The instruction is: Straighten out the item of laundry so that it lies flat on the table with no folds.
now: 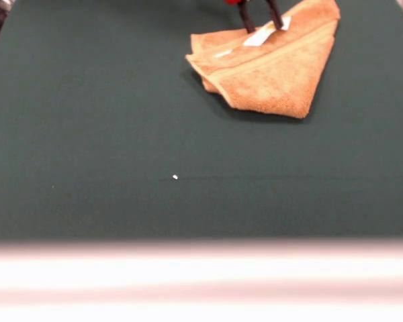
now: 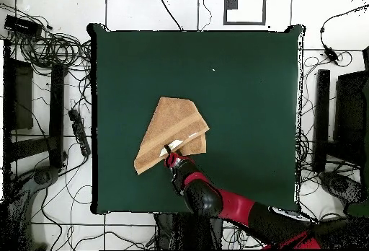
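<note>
Lying folded into a rough triangle, the orange-tan towel (image 1: 272, 70) rests on the dark green table (image 1: 107, 134) directly beneath the gripper (image 1: 260, 25). In the front view two dark fingers (image 1: 246, 21) come down onto the cloth with a gap between them, their tips planted on the towel's upper layer either side of the small white label (image 1: 258, 37). Whether they pinch any fabric between them cannot be told; they stand apart and press down on the cloth.

From the fingertips the towel spreads toward the camera and narrows to a rounded point. A flat woven band (image 1: 275, 57) runs diagonally across it just below the gripper, and a second layer edge peeps out to the side of the gripper, showing stacked folds at that corner. The terry surface looks soft and evenly coloured, with a slight shadow under the folded edges.

Seen from overhead, the towel (image 2: 173, 133) is a triangle with the gripper (image 2: 170, 152) at the middle of its long edge, the red and black arm (image 2: 238, 208) trailing away behind. A small white speck (image 1: 175, 177) lies on the table well away from the gripper.
</note>
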Controlling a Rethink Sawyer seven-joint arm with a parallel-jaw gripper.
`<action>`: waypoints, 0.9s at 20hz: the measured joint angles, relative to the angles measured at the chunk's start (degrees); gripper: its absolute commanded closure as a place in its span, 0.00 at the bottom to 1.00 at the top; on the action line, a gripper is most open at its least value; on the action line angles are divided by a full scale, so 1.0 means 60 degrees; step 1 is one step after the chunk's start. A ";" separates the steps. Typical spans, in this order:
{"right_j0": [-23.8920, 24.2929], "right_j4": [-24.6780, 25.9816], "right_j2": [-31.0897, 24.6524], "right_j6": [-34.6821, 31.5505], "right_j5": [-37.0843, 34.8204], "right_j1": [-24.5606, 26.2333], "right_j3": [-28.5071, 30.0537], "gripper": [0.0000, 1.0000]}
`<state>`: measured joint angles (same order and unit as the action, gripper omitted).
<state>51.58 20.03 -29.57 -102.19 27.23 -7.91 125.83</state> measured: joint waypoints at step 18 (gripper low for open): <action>-0.0202 -0.0406 -0.0077 -0.0002 0.0196 0.0000 0.0004 0.00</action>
<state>50.37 17.59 -30.04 -102.20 28.41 -7.91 125.86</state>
